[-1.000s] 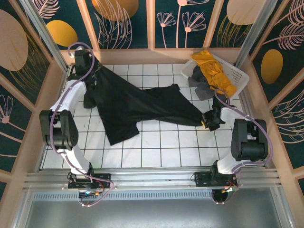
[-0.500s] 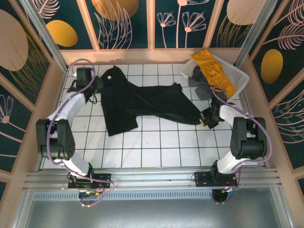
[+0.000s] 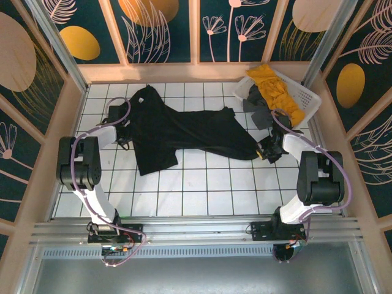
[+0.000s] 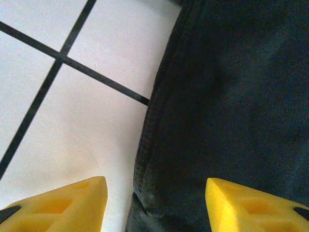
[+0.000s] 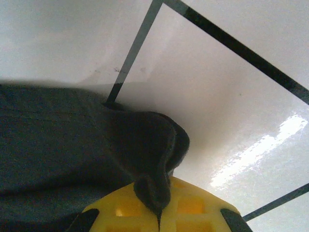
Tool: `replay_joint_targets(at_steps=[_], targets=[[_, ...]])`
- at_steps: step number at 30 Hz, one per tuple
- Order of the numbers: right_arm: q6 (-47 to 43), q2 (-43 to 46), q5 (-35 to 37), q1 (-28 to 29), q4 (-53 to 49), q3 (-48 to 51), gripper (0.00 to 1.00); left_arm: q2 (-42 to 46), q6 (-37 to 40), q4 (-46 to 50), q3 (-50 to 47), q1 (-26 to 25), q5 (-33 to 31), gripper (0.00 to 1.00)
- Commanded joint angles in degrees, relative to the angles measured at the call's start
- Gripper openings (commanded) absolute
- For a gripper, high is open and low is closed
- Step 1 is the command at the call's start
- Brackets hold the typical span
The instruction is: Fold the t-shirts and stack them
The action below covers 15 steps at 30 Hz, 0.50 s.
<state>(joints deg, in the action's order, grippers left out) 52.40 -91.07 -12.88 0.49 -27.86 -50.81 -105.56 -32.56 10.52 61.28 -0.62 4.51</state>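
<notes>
Your right pincer (image 5: 158, 212) clamps a corner of the black t-shirt (image 3: 184, 131), likely anchoring it spread on the table (image 3: 208, 184); your left pincer (image 4: 154, 198), jaws apart, straddles the opposite hem, gripping nothing.

Left arm (image 3: 101, 205): white moulded links joined by bulky black cylindrical joint housings. A thin lilac cable (image 3: 73, 174) loops alongside it.

Right arm (image 3: 293, 211): same build, with white links, black housings and its own lilac cable.

Bases: black mounting blocks at 7 o'clock (image 3: 107, 234) and 5 o'clock (image 3: 272, 231) in the overhead view, with small orange-red wiring beside each.

Left hand (image 4: 154, 203): bright yellow plastic fingers (image 4: 63, 205), wedge-tipped, with shallow recessed pockets.

Right hand (image 5: 159, 212): yellow fingers with square moulded recesses, flanked by dark grey parts.
</notes>
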Motion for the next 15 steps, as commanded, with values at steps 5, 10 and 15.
replay_joint_targets(at_steps=[5, 10, 15], targets=[[-0.37, 0.64, 0.75, 0.59, -1.09, -0.74, 0.0, -2.19, -0.67, -3.26, 0.76, 0.45, 4.94, 0.37], [-1.19, 1.32, 1.67, 1.49, -0.91, -1.92, 0.0, 2.55, -3.83, -5.03, -0.4, 0.45, 4.08, 0.01], [-4.68, 3.69, 4.96, 6.21, -0.87, -8.53, 0.0, 11.0, -9.74, -4.48, 3.0, 0.4, 1.44, 0.0]])
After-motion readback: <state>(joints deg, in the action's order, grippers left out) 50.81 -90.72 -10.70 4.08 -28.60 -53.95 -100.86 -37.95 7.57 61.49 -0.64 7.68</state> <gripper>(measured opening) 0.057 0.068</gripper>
